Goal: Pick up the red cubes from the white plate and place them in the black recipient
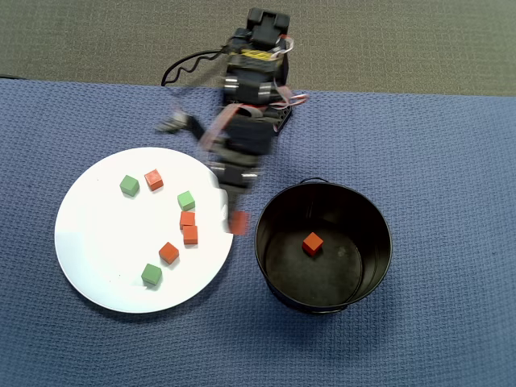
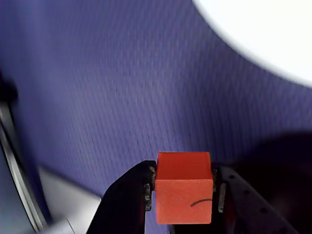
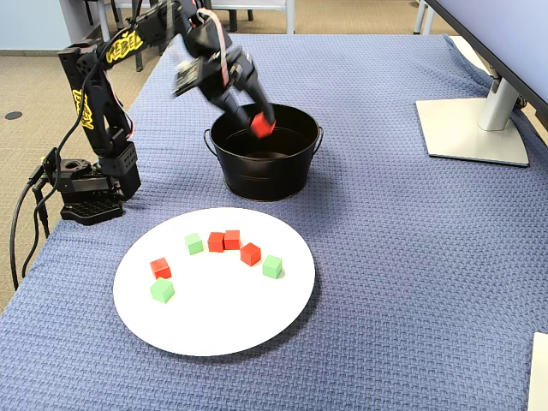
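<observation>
My gripper [image 2: 184, 187] is shut on a red cube [image 2: 184, 192], one finger on each side of it. In the overhead view the gripper [image 1: 237, 222] hangs blurred between the white plate [image 1: 97, 258] and the black recipient [image 1: 371, 210], carrying the cube [image 1: 239, 222]. In the fixed view the held cube [image 3: 262, 125] appears within the recipient's [image 3: 265, 175] open mouth. Another red cube [image 1: 313, 243] lies on the recipient's floor. Several red cubes [image 1: 188, 219] [image 1: 153, 179] and three green cubes [image 1: 129, 185] lie on the plate [image 3: 214, 325].
The arm's base [image 3: 86, 193] stands at the table's left edge in the fixed view. A monitor stand [image 3: 471, 128] sits at the far right. A blue woven cloth [image 1: 435, 145] covers the table.
</observation>
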Controlling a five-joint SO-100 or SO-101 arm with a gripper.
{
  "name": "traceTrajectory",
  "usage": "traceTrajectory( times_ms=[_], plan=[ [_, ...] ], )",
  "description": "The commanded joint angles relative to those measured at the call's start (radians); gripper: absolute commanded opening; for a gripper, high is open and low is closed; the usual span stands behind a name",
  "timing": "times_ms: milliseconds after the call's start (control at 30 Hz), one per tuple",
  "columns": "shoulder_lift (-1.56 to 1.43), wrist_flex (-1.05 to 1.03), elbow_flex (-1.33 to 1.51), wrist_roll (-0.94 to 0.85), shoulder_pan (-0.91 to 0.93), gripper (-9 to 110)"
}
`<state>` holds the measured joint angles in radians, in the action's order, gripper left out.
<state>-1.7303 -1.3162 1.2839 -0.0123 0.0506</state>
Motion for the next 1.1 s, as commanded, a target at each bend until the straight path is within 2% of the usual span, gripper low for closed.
traceTrajectory(
  times_ms=[0, 100, 133, 233, 333, 500, 633, 800, 967, 1067],
  plan=[
    [-0.087, 0.126, 0.126, -0.034, -0.232, 1],
    [-0.069, 0.15, 0.19, -0.138, -0.331, 36],
    [-0.061, 0.147, 0.184, -0.147, -0.327, 38],
    [-0.025, 0.17, 0.121, -0.115, -0.218, 38],
    [0.008, 0.19, 0.114, -0.202, -0.109, 36],
    [0.101, 0.054, 0.054, -0.405, 0.061, 28],
    [0.167, 0.104, 0.084, -0.615, 0.156, 26],
    [0.215, 0.201, 0.161, -1.003, 0.193, 29],
    [0.256, 0.169, 0.126, -1.212, 0.235, 27],
    [0.268, 0.179, 0.123, -1.278, 0.278, 27]
  ],
)
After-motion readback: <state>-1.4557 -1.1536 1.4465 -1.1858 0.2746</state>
